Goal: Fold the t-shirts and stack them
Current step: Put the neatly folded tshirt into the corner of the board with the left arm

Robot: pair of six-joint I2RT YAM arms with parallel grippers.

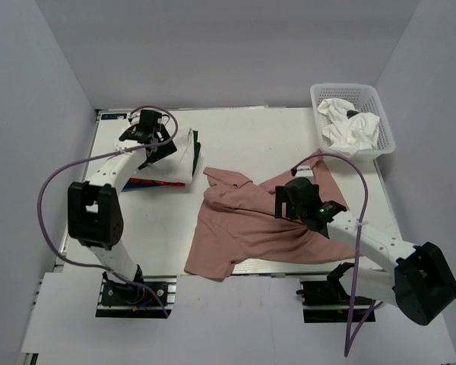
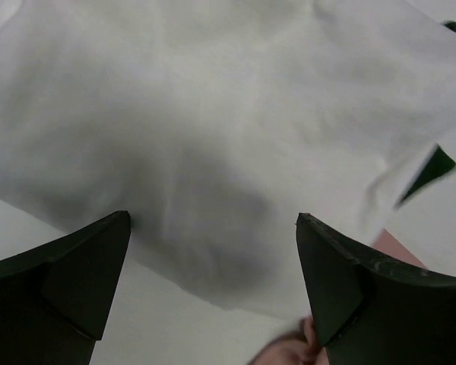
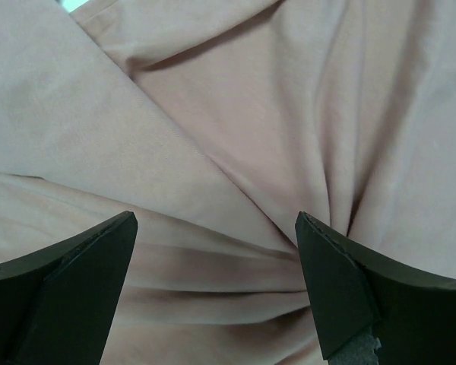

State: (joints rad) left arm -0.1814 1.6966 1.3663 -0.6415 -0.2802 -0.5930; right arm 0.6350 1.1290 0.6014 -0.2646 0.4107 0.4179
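Observation:
A dusty pink t-shirt lies crumpled and spread at the table's middle front; it fills the right wrist view. A stack of folded shirts sits at the left, white on top with red, blue and dark green edges showing. The white top shirt fills the left wrist view. My left gripper is open just above the stack's white shirt, holding nothing. My right gripper is open right over the pink shirt's creased right part, holding nothing.
A white plastic basket at the back right holds crumpled white cloth. Grey walls enclose the table on three sides. The pink shirt's lower hem hangs near the table's front edge.

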